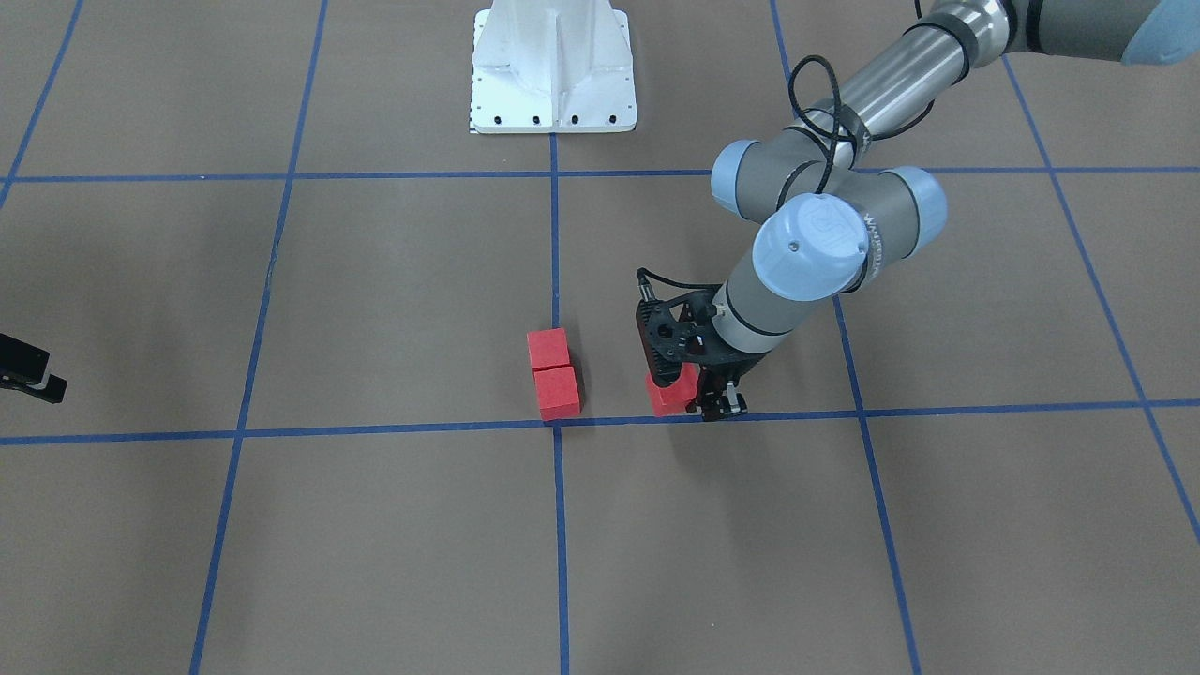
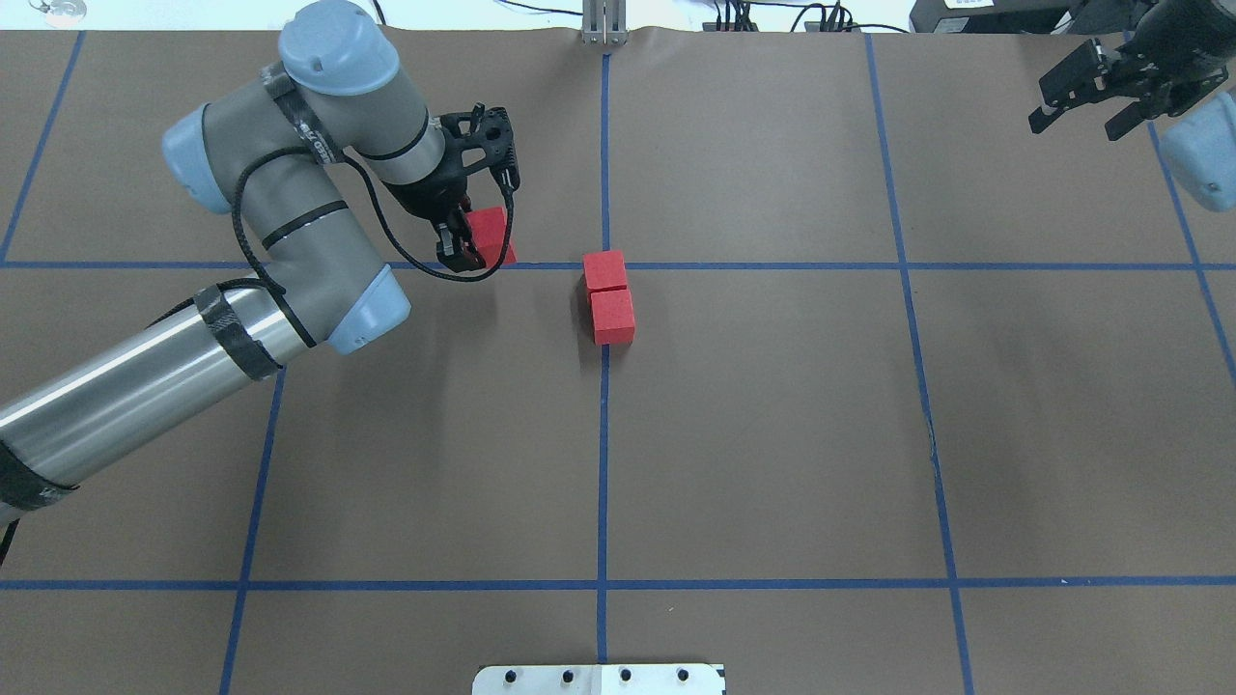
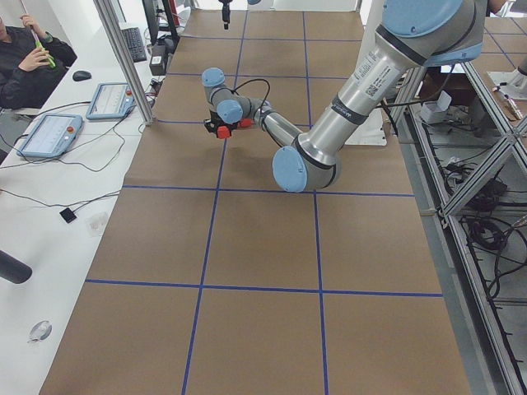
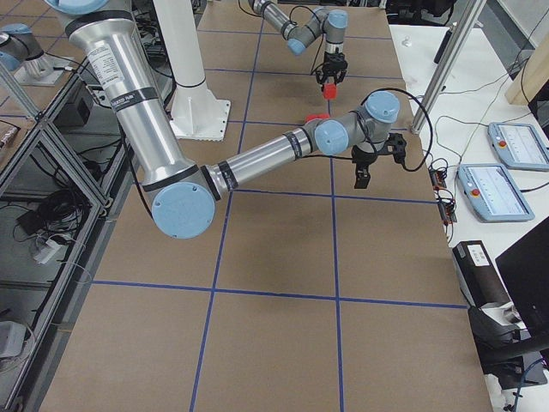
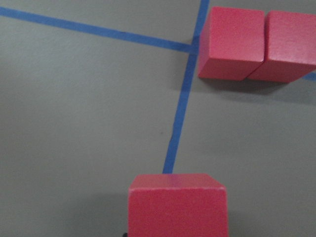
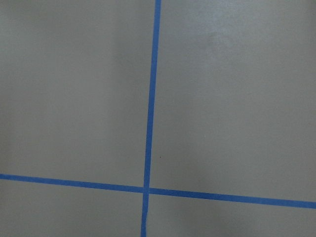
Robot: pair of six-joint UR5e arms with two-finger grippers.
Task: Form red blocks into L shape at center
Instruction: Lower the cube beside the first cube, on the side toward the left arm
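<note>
Since cubes look light, rigid, matte, flat-faced, pinch across opposite side faces should hold without slip. Left arm reaches over table's far half. Left gripper clamped on third red block, left of center, apart from pair. Right gripper spread, empty, far right. Other two red blocks touching in row at center.
</note>
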